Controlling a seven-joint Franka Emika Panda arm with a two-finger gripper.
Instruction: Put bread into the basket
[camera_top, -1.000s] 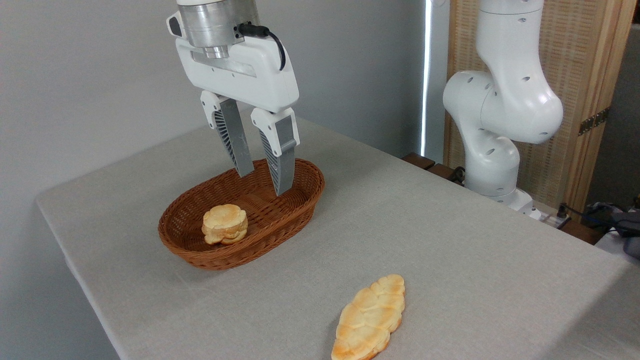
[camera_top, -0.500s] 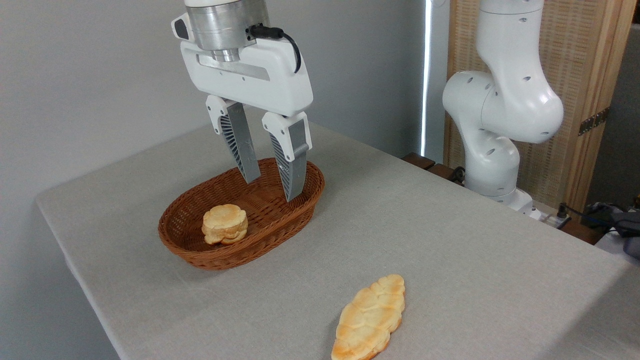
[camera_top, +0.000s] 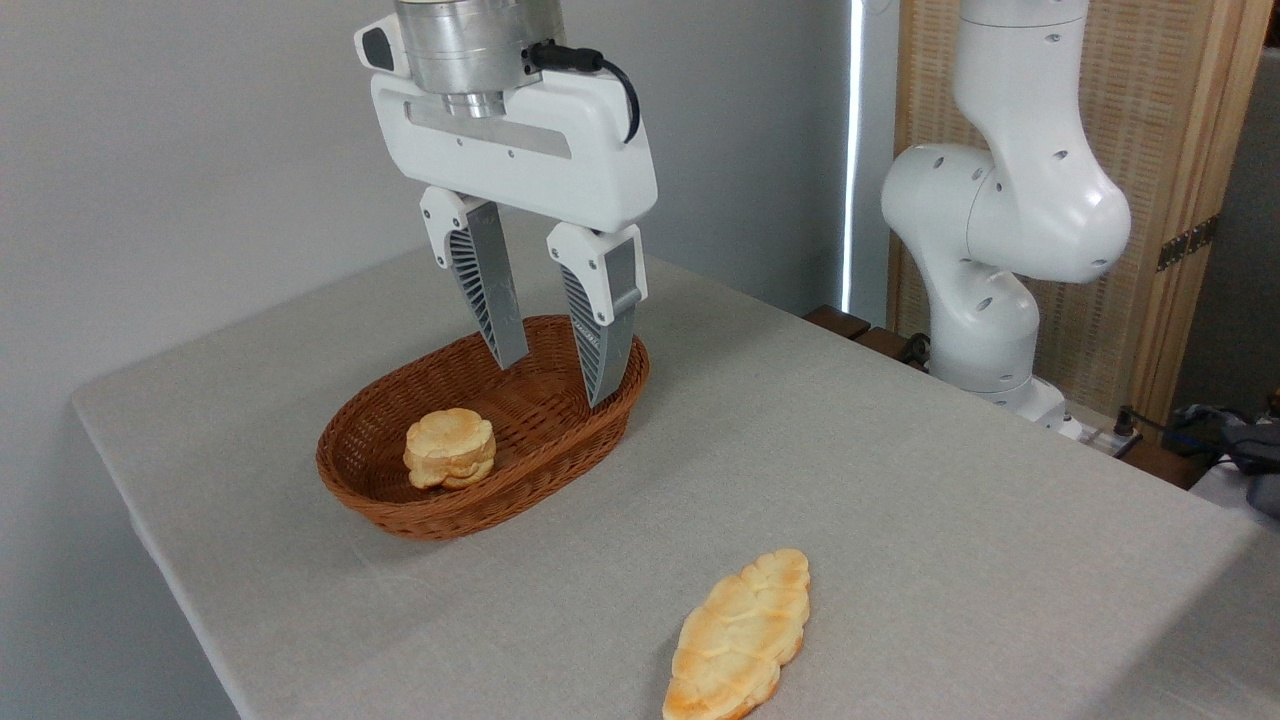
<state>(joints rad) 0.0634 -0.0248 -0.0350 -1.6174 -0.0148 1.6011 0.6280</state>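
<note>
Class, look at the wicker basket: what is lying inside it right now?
Inside the basket sits one small round bun, left of centre. The gripper hangs open over the right end, hiding some of the far wall.

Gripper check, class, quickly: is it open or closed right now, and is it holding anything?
Gripper: open and empty, hanging over the far end of the basket; the bread lies untouched on the table.
</note>
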